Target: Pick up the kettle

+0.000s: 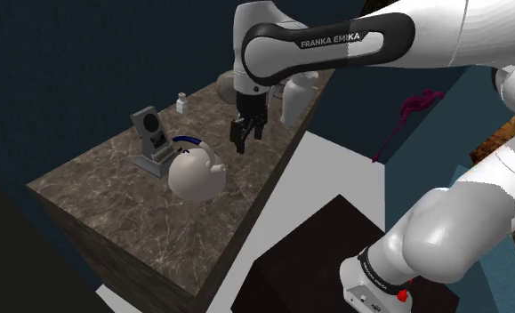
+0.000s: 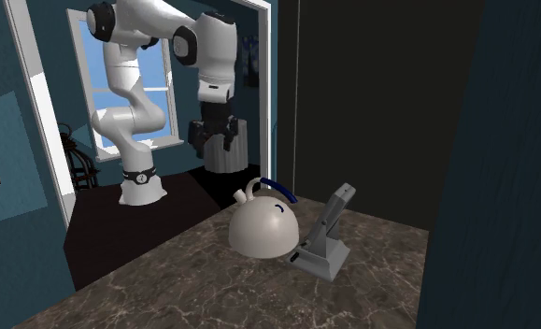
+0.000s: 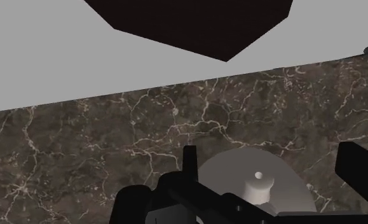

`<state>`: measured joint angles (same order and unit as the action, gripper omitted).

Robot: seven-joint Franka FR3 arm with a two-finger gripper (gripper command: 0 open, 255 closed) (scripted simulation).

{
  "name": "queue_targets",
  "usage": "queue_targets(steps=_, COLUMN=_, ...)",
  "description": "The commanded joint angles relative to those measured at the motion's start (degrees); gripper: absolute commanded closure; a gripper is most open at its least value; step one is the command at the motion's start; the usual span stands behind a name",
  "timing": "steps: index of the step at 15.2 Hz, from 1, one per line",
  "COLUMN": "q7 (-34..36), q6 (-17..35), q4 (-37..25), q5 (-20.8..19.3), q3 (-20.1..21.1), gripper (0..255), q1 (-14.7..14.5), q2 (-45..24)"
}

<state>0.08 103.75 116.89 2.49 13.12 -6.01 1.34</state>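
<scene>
While it hangs above the kettle [image 1: 196,176], tool [image 1: 246,142] stands wide open — empty | touching nothing | kettle on marbled counter [image 1: 113,206]

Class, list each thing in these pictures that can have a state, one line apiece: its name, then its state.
kettle: upright on the marbled counter, lid on, not held.
end effector: open, in the air over the counter, clear of the kettle.
grey stand: standing beside the kettle, its panel leaning.
small white bottle: upright near the counter's back.
</scene>
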Motion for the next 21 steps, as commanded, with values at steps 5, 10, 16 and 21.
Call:
queue_targets(steps=5, q7=3.0, q6=0.2, q4=-12.8, q5=-4.6, q3=1.7, gripper=0, q1=-2.6, q2=-14.4)
queue_targets(steps=10, q7=4.0, q6=0.9, q4=-17.7, q5=-6.7, q3=1.9, gripper=0, q1=-4.2, q2=-20.9)
queue_targets(steps=16, q7=4.3, q6=4.6, q4=-15.7, q5=-7.2, q3=1.7, gripper=0, q1=-4.3, q2=-22.6)
queue_targets(steps=21, q7=4.4, q6=4.4, q4=-15.9, q5=-7.2, q3=1.7, gripper=255, q1=-4.4, q2=-22.7)
